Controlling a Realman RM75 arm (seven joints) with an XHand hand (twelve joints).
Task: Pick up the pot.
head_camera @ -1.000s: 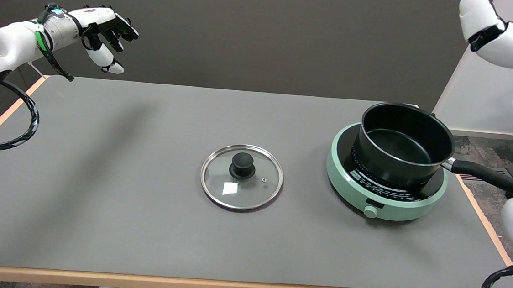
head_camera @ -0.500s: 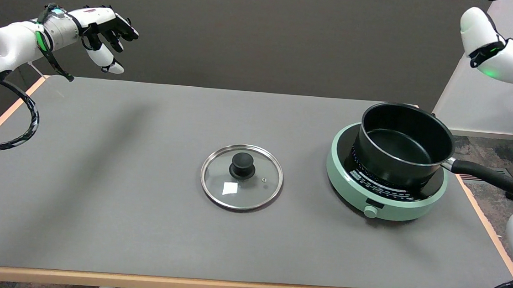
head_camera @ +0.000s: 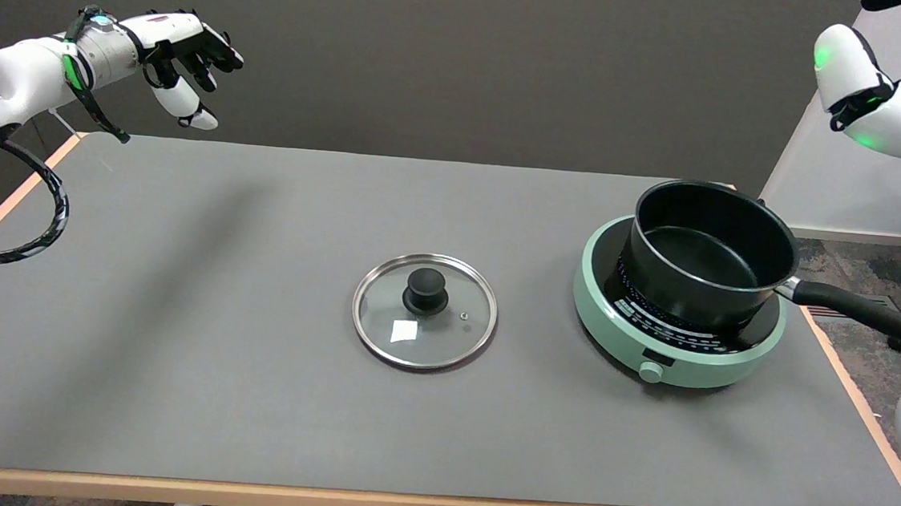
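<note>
On table's right side, black non-stick pot [head_camera: 706, 255] sits upright on mint-green round induction cooker [head_camera: 671, 359], long black handle [head_camera: 864, 315] jutting past table edge toward my right. Round glass lid with black knob [head_camera: 424, 310] lies well apart at table centre. Advice for approach: I bring right hand in low from right, wrap handle near pot wall, lift straight to clear cooker. Right hand not in view; white arm segments show at right edge only; grasp state cannot be told, pot untouched.
</note>
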